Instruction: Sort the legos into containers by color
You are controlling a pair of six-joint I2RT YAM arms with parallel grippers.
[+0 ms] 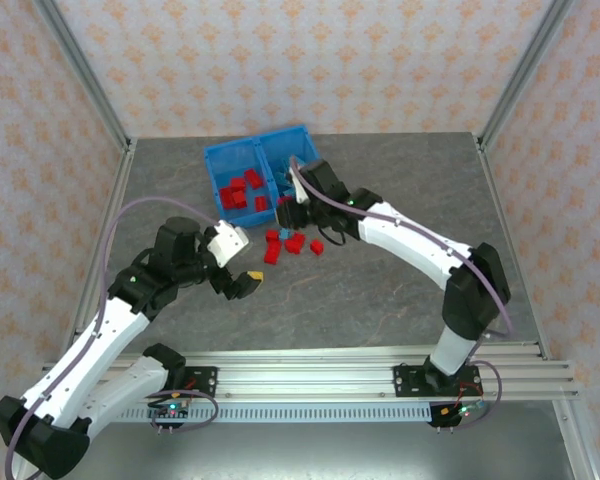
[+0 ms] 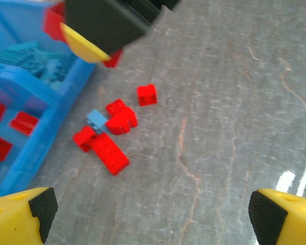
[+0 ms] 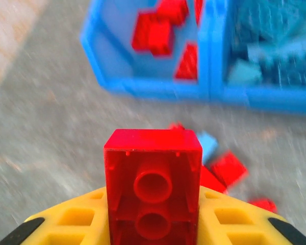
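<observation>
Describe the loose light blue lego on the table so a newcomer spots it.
Start at the bright blue bin. Just in front of it lies a cluster of loose bricks; the light blue lego is the only one there not red.

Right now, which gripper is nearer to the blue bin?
Right. The right gripper, shut on a red lego, hovers beside the blue bin; the left gripper is open, farther away.

tally: one blue bin with two compartments; five red legos and one light blue lego loose on the table at 5 o'clock from it in the top view; one further red lego off the table; binned pieces too overlapped to count.
</observation>
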